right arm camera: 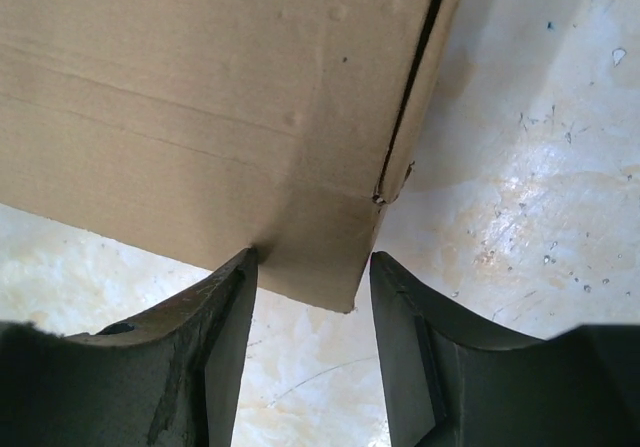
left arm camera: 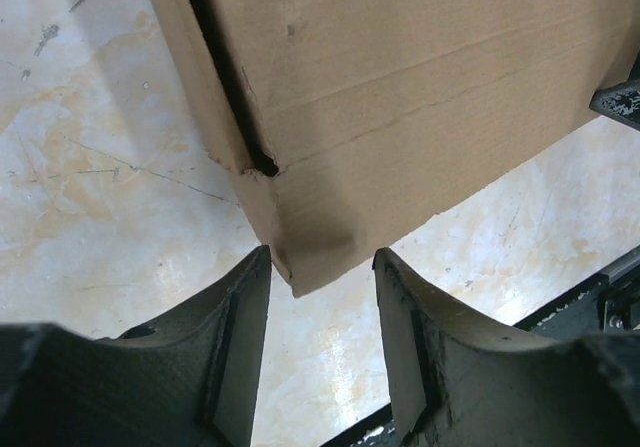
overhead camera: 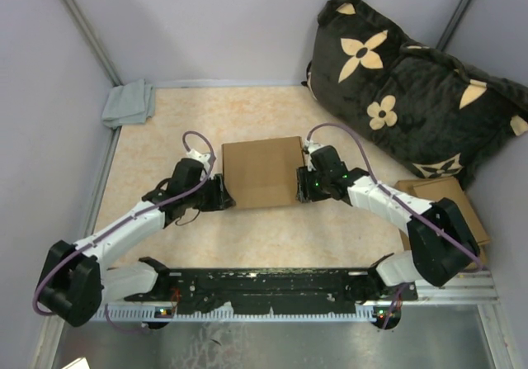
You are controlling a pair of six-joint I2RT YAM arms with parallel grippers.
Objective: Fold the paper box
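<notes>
The paper box (overhead camera: pixel 262 171) lay closed on the table (overhead camera: pixel 165 121) — left gripper (left arm camera: pixel 320 259) and right gripper (right arm camera: pixel 312 257) each straddled a near corner, jaws parted, unclamped.

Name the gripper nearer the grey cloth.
Left. The left gripper is at the paper box's left edge, toward the grey cloth; the right gripper is at its right edge.

Wrist views: paper box (left arm camera: pixel 420 77) partly off-frame

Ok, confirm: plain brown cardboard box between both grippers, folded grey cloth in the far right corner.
No: the top external view shows the folded grey cloth in the far left corner; the plain brown cardboard box is between left gripper and right gripper.
</notes>
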